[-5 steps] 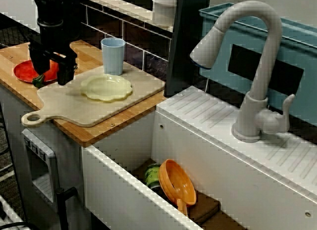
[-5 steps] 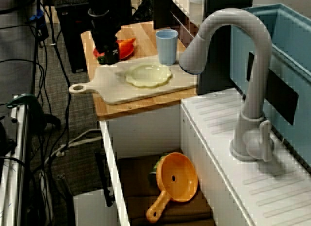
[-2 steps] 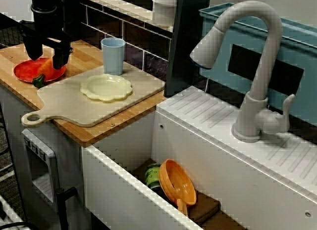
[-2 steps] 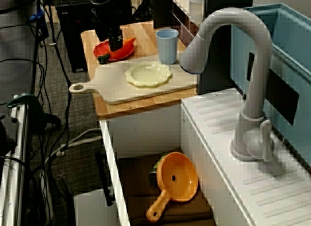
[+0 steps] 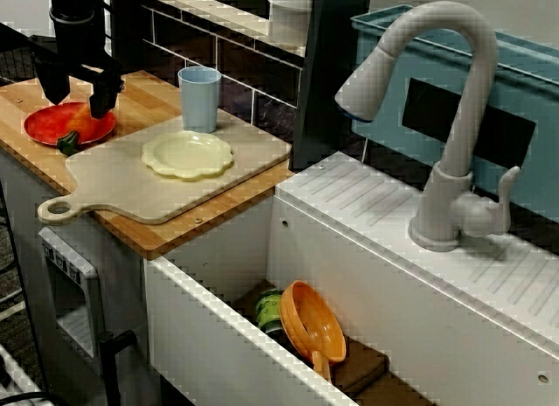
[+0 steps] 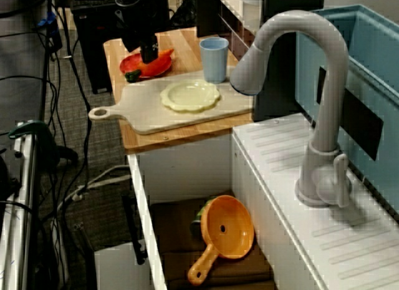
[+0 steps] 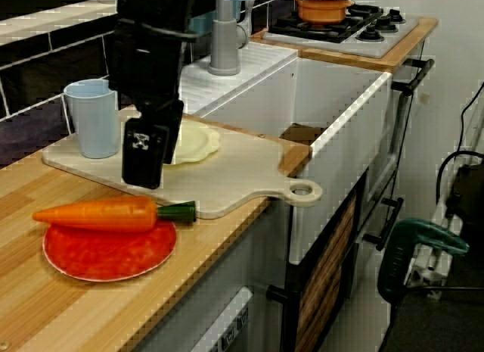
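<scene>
My black gripper (image 5: 77, 93) hangs open just above a red plate (image 5: 44, 127) at the left end of the wooden counter, with nothing between its fingers. An orange carrot (image 7: 98, 213) with a green top lies across that plate (image 7: 106, 253); in the view from the counter's end my gripper (image 7: 147, 166) stands behind and above the carrot, apart from it. The view from above shows the gripper (image 6: 142, 53) over the plate (image 6: 156, 67).
A pale cutting board (image 5: 140, 192) holds a yellow scalloped dish (image 5: 188, 154) and a blue cup (image 5: 199, 98). To the right are a sink with an orange strainer (image 5: 313, 323) and a grey faucet (image 5: 445, 118). A stove with a pot (image 7: 325, 4) lies beyond.
My gripper has drifted slightly toward the back left. The carrot stays on the plate.
</scene>
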You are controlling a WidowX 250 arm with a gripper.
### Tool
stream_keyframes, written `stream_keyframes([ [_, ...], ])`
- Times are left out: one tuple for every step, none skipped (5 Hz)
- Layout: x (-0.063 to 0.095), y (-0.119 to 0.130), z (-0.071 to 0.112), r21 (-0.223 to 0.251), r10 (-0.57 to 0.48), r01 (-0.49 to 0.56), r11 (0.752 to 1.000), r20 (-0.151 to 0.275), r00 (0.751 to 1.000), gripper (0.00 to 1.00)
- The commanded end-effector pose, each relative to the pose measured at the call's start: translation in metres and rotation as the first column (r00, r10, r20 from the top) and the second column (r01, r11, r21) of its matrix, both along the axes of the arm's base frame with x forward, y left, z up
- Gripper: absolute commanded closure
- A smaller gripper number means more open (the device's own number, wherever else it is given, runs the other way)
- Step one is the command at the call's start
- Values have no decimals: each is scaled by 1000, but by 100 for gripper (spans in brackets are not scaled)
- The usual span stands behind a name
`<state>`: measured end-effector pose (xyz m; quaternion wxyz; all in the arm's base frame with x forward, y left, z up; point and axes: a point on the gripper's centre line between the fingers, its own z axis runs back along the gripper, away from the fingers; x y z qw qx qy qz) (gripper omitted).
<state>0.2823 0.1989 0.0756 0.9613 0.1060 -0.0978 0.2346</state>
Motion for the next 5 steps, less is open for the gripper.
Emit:
stream_keyframes([
  [6,12,9,17,91,-93,996,66,994,0],
  [15,18,-1,5,103,-103,995,64,993,0],
  [22,18,-11,-4,112,-112,994,48,993,0],
  [26,21,-18,14,115,-115,993,28,993,0],
  [25,22,-17,16,106,-106,994,5,994,0],
])
